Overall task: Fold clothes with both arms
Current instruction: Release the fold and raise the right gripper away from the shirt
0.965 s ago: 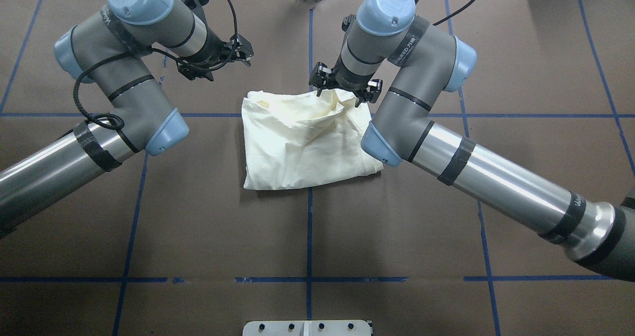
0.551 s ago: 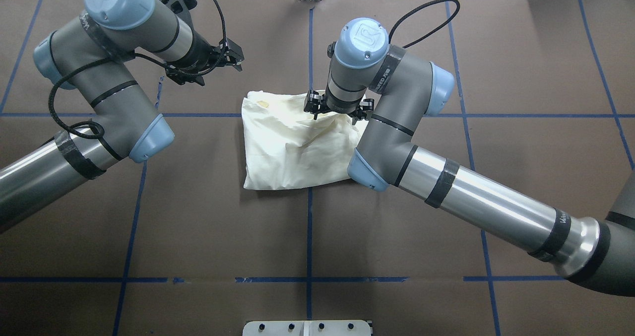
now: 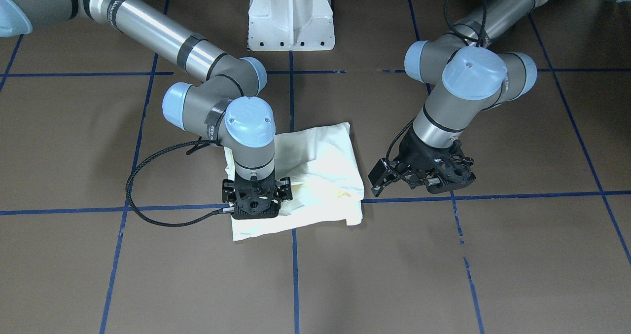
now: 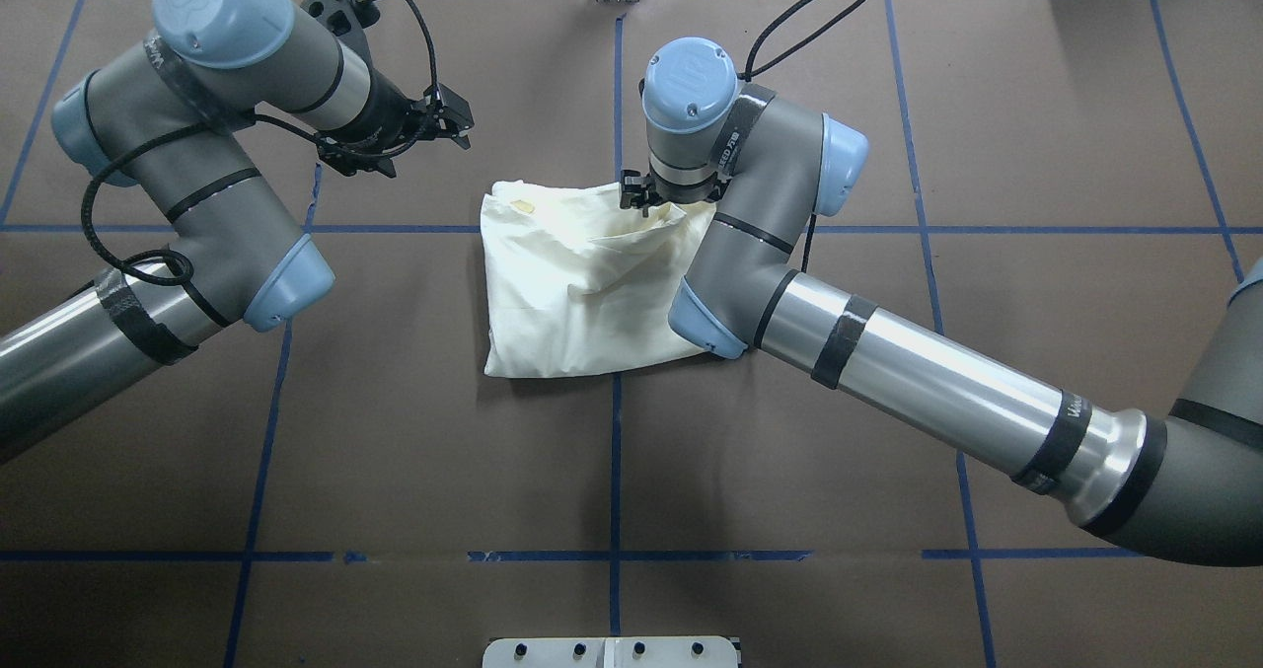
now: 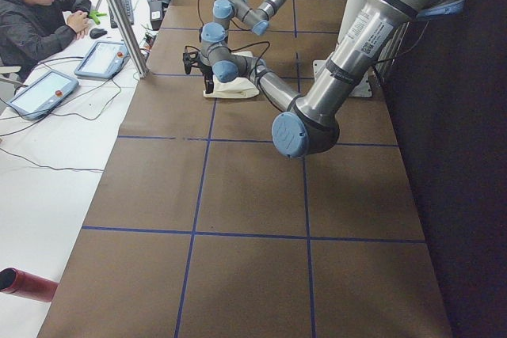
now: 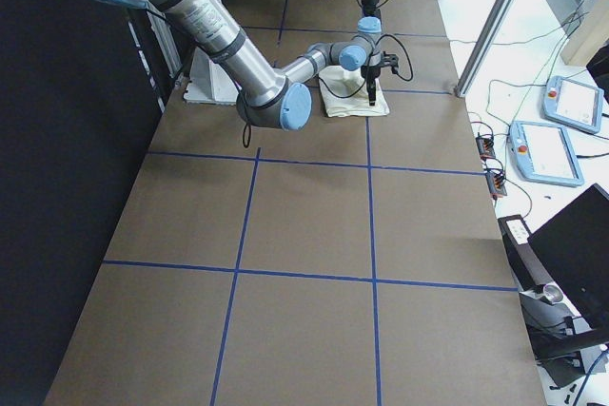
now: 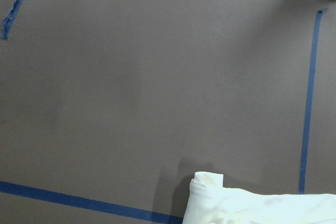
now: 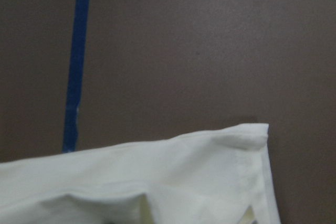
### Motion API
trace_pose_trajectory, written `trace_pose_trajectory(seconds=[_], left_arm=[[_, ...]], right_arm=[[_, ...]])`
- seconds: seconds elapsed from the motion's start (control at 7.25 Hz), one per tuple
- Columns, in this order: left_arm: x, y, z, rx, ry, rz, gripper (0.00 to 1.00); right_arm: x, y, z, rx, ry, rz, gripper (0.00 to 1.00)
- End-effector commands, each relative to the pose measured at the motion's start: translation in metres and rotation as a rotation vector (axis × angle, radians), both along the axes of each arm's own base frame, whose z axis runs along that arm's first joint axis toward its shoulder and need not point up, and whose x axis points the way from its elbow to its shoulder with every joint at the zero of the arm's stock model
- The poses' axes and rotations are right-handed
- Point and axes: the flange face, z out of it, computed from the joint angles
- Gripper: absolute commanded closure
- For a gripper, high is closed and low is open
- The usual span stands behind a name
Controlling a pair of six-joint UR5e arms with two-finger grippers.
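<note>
You see right gripper [image 4: 639, 201] pointing down on the folded T-shirt [image 4: 572, 293], cloth directly beneath it, fingers hidden, so you cannot tell its grip | left gripper [image 4: 456, 117] spread and empty, T-shirt near its tips, not touching | T-shirt lies on the table [image 4: 395, 431]

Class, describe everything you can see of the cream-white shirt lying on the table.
The cream-white cloth shirt lies folded into a wrinkled rectangle, plain side up, with a small yellow mark near one far corner. It rests on the brown table, over blue tape lines. The right arm's black hand is at its far edge; its fingers are hidden, so you cannot tell whether it is gripping.
</note>
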Motion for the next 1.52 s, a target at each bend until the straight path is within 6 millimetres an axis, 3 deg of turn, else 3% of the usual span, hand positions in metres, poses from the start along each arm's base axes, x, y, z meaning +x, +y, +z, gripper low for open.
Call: trace_pose_trajectory(seconds=[0.0,0.41,0.55,0.69,0.83,1.1,1.38], left_arm=[[0.002,0.002,0.000,-0.001,0.001,0.002,0.00],[-0.002,0.007,-0.010,0.014,0.016,0.003,0.00],[-0.005,0.011,-0.001,0.013,0.014,0.004,0.00],[-0.014,0.028,0.023,0.020,0.020,0.008,0.00],[-0.018,0.051,0.032,0.052,0.072,0.018,0.00],[0.015,0.098,0.013,-0.002,0.142,0.057,0.00],[0.062,0.136,-0.028,-0.039,0.208,0.111,0.00]], right_arm=[[0.025,-0.037,0.019,0.040,0.063,0.017,0.00],[0.059,-0.066,0.023,0.079,0.087,0.014,0.00],[0.078,-0.080,0.020,0.101,0.089,0.001,0.00],[0.103,-0.095,0.019,0.107,0.073,-0.032,0.00],[0.137,-0.111,0.024,0.099,0.048,-0.061,0.00],[0.186,-0.123,0.047,0.086,0.015,-0.095,0.00],[0.262,-0.137,0.073,0.090,-0.040,-0.142,0.00]])
